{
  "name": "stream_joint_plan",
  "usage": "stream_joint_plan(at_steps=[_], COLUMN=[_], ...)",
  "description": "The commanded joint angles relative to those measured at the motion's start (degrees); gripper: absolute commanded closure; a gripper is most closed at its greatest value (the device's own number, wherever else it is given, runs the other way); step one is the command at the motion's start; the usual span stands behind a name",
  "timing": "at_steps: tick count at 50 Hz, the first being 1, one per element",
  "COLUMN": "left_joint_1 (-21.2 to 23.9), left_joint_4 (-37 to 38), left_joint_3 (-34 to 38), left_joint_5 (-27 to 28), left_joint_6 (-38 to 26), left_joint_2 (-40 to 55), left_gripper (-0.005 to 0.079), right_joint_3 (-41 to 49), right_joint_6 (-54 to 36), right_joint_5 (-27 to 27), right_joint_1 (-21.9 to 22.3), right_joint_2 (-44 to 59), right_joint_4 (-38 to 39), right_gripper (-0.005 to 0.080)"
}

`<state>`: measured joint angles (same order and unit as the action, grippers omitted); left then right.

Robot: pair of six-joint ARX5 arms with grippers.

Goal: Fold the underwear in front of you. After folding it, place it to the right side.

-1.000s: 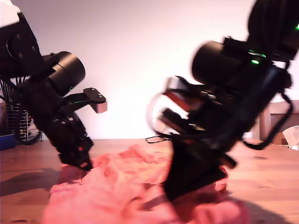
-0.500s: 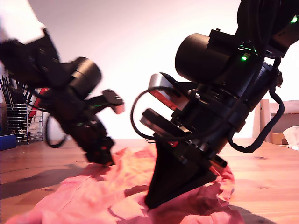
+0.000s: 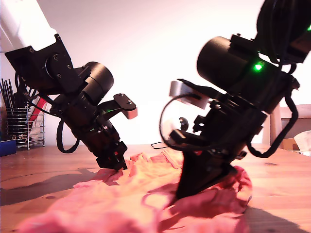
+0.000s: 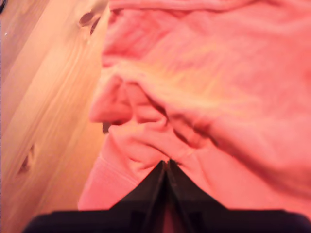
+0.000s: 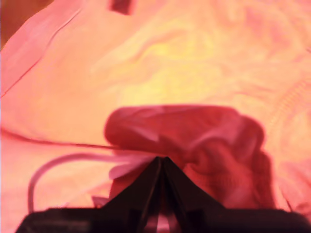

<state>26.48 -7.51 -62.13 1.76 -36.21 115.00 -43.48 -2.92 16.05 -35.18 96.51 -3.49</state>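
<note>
The underwear (image 3: 141,194) is a coral-orange crumpled heap on the wooden table (image 3: 34,170), filling the lower middle of the exterior view. My first gripper (image 3: 116,165) comes down at the exterior view's left, onto the cloth's far edge. In its wrist view my first gripper (image 4: 166,162) is shut on a fold of the underwear (image 4: 218,87) next to bare wood (image 4: 43,97). My second gripper (image 3: 187,191) stands at the exterior view's right. Its wrist view shows my second gripper (image 5: 160,159) shut on a bunched, shadowed fold of the underwear (image 5: 184,63).
A wire rack (image 3: 19,124) holding dark utensils stands at the exterior view's left, with a blue object (image 3: 7,146) beside it. A cardboard box (image 3: 291,138) sits at the far right of that view. A thin dark cable (image 3: 160,144) lies on the table behind the cloth.
In the exterior view both arms have shifted, the first gripper moving rightward along the cloth's far edge. The cloth has been dragged and its heap lies flatter in front.
</note>
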Motion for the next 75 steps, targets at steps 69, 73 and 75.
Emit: stream_joint_plan(at_steps=[69, 73, 75], left_joint_1=[-4.26, -4.50, -4.72], left_joint_4=[18.21, 18.23, 18.38], left_joint_3=[-8.52, -9.03, -9.46], left_joint_5=[4.85, 4.81, 4.83], left_joint_6=[6.29, 6.27, 6.49], left_joint_2=[-2.45, -2.97, -3.08], left_gripper=[0.0650, 0.0650, 0.0650], right_joint_3=[-0.59, -0.59, -0.61], right_joint_6=[4.59, 4.57, 4.59], right_joint_5=[3.52, 3.52, 3.52], right_joint_1=[-0.22, -0.22, -0.22], right_joint_2=[0.48, 0.48, 0.48], right_joint_4=[3.30, 3.28, 3.28], right_gripper=[0.0757, 0.0757, 0.0757])
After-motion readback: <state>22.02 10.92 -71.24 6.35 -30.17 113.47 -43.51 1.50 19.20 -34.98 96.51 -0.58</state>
